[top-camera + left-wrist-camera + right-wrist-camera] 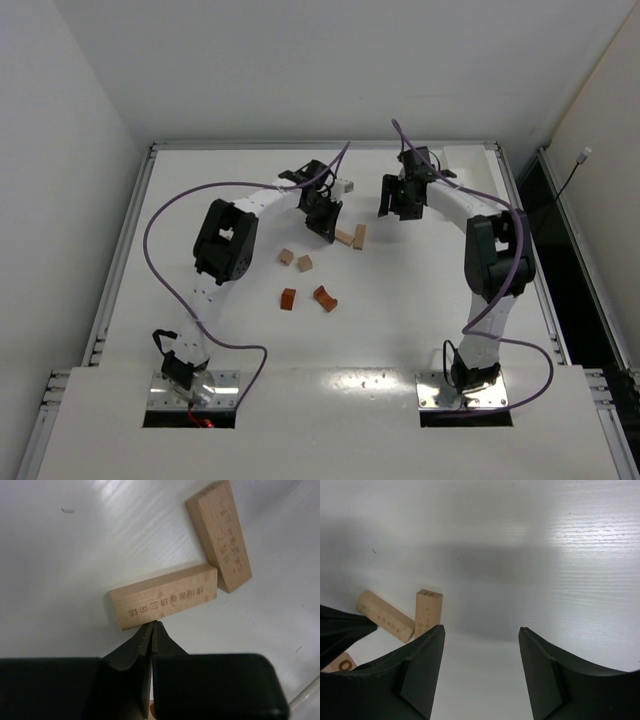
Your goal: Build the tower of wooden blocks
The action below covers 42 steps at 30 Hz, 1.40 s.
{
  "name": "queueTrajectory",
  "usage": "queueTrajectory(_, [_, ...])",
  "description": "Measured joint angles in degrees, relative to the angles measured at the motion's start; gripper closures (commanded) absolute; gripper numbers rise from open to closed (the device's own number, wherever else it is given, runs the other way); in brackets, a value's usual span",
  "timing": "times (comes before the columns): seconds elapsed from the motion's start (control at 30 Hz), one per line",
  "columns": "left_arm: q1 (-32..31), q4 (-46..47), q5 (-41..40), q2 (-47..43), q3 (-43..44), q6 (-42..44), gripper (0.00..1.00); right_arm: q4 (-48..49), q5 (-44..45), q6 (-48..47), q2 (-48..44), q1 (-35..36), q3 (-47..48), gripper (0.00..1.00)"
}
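Observation:
The blocks of the wood block tower lie loose on the white table point(420, 270). Two pale bars point(344, 237) point(359, 236) touch end to side in the middle. Two pale cubes point(286, 257) point(304, 263) sit in front of them to the left, with a reddish-brown block point(288, 299) and a reddish-brown arch point(324, 298) nearer still. My left gripper point(151, 624) is shut on nothing, its tips against the long side of one pale bar point(165, 596); the other bar point(220, 535) lies beyond. My right gripper point(481, 630) hangs open and empty to the right of the bars point(385, 616) point(427, 611).
The table's raised rim point(320, 146) runs along the back and both sides. Purple cables point(160, 215) loop from both arms over the table. The two arm bases point(190, 385) point(465, 385) stand at the near edge.

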Motion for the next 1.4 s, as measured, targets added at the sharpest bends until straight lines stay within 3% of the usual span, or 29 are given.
queueTrajectory(0.67, [0.0, 0.8, -8.9, 6.1, 11.6, -2.9, 1.0, -3.1, -0.8, 0.6, -0.6, 0.2, -6.0, 0.42])
queueTrajectory(0.77, [0.0, 0.9, -8.8, 6.4, 12.2, -3.1, 0.85, -3.1, -1.2, 1.3, -0.5, 0.8, -5.8, 0.42])
queueTrajectory(0.8, [0.0, 1.0, -8.7, 6.5, 12.3, -3.3, 0.76, -3.2, -1.4, 1.6, -0.3, 1.1, -5.5, 0.42])
queueTrajectory(0.97, [0.0, 1.2, -8.1, 6.1, 12.1, -4.1, 0.57, -3.1, -1.5, 3.1, 3.3, 3.0, -1.5, 0.42])
queueTrajectory(1.07, [-0.2, 1.6, -8.9, 4.9, 10.4, -4.4, 0.53, -3.6, -0.5, 3.6, 5.3, 3.9, 0.1, 0.42])
queueTrajectory(1.4, [1.9, 1.7, -10.7, 2.7, 7.0, -5.5, 0.53, -5.9, 3.6, 4.8, 9.2, 5.1, 4.2, 0.42])
